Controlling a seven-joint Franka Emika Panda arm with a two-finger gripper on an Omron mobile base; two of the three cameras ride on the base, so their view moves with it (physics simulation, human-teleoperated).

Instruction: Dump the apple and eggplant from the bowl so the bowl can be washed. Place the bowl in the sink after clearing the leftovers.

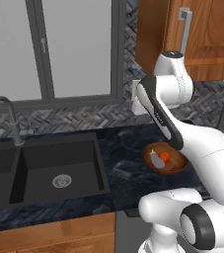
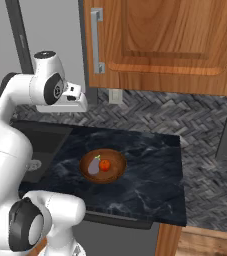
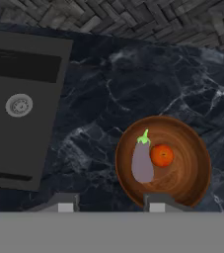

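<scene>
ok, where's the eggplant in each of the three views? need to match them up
Left base view: the eggplant lies in the bowl, right of centre, beside the arm, left of the apple.
Right base view: eggplant just left of centre, in the bowl's left half.
Hand view: eggplant lower right of centre, stem up, in the bowl.
Shared landmark: the apple, touching or nearly touching the eggplant's right side in all three.

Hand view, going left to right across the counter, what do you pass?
Sink with its silver drain → bare dark marble counter → bowl, holding the eggplant and then the apple beside it.
</scene>
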